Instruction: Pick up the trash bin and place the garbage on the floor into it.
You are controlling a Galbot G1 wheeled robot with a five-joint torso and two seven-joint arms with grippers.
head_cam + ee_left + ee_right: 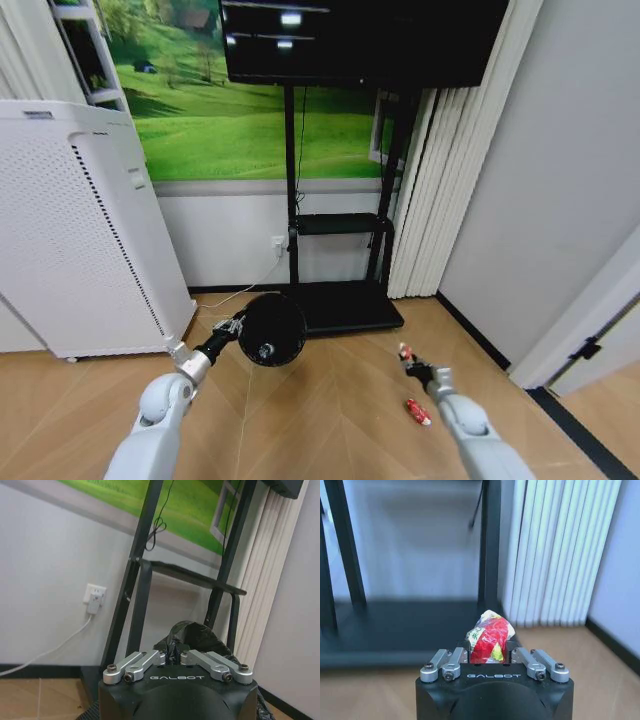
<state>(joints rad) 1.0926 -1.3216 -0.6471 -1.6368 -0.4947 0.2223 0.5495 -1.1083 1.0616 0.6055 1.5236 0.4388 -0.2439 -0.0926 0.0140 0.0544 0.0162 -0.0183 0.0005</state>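
Observation:
The black trash bin (271,328) is in the head view in front of the TV stand, its round mouth turned toward the camera. My left gripper (234,328) is shut on its rim at the left side. In the left wrist view the left gripper (172,655) pinches the black bag liner (192,635) of the bin. My right gripper (415,366) hovers low over the floor (330,420) to the right of the bin, shut on a red-and-white wrapper (489,639). Another red piece of garbage (418,412) lies on the floor just beside the right arm.
A tall white air purifier (80,230) stands at the left. The black TV stand (350,305) with its low base sits right behind the bin, white vertical blinds (450,180) and a grey wall to its right. A wall socket with a cable (95,597) is behind the stand.

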